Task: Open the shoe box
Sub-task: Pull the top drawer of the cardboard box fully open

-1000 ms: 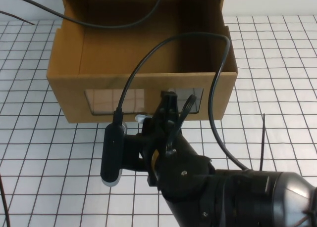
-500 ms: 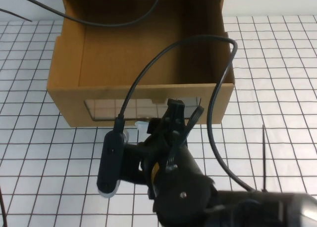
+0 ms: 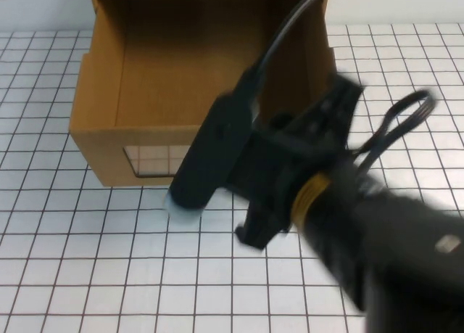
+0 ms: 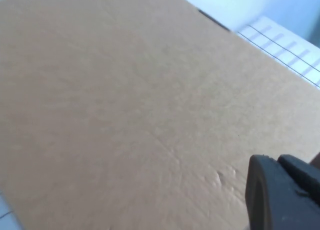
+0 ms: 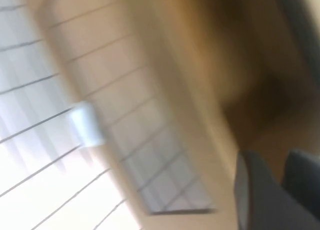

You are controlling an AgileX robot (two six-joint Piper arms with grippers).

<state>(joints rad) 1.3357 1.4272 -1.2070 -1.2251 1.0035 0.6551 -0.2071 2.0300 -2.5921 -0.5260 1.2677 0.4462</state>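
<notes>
The brown cardboard shoe box (image 3: 109, 141) stands open at the back of the table, its inside bare and a clear window (image 3: 148, 159) in its front wall. My right gripper (image 3: 342, 93) hangs blurred over the box's right wall, raised above the front edge. In the right wrist view the right gripper (image 5: 277, 190) shows a gap between its dark fingers (image 5: 250, 200) with only cardboard behind; nothing is held. The left arm is out of the high view. My left gripper (image 4: 277, 162) sits shut close against a plain cardboard panel (image 4: 130, 104).
A white gridded table (image 3: 58, 260) spreads around the box. A small white tab is fixed to the lower edge of the box's front wall. The right arm's black wrist camera (image 3: 214, 148) and its cable loop (image 3: 402, 119) hang over the front wall.
The right arm has swung up and to the right, from low in front of the window to above the box's right side. Its jaws parted, then narrowed. The box's front has come down a little.
</notes>
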